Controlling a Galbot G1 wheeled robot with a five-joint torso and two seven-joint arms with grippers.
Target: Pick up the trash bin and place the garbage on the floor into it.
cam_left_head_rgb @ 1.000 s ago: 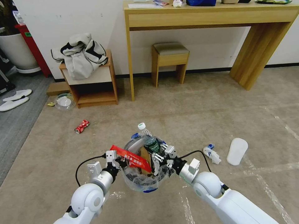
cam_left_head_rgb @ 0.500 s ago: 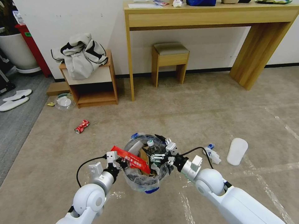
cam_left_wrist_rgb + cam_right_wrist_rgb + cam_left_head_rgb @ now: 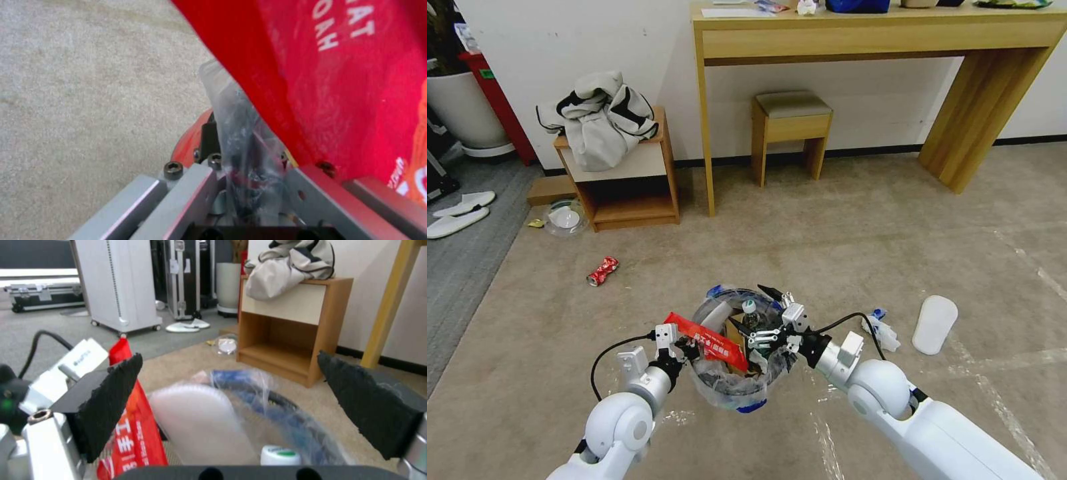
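The trash bin (image 3: 728,392), lined with a clear bag, hangs off the floor (image 3: 840,253) in front of me. My left gripper (image 3: 684,348) is shut on its left rim; the left wrist view shows its fingers (image 3: 191,186) clamping the bag (image 3: 240,133) and the rim. A red wrapper (image 3: 707,341) sticks out of the bin, and a green-label bottle (image 3: 750,308) stands inside, white cap up. My right gripper (image 3: 764,315) hovers open over the bin's right side, pads (image 3: 111,406) wide apart and nothing between them. A crushed red can (image 3: 602,271) lies on the floor to the left.
White-and-blue crumpled litter (image 3: 880,331) and a white slipper (image 3: 934,324) lie to the right. Two slippers (image 3: 457,213) rest on grey carpet at far left. A clear lid (image 3: 565,217), a low cabinet (image 3: 627,193) with a jacket, a stool (image 3: 790,130) and a console table (image 3: 894,33) stand behind.
My right gripper held the bottle above the bin a second ago; it has opened, the bottle has dropped into the bin, and the right arm has risen a little.
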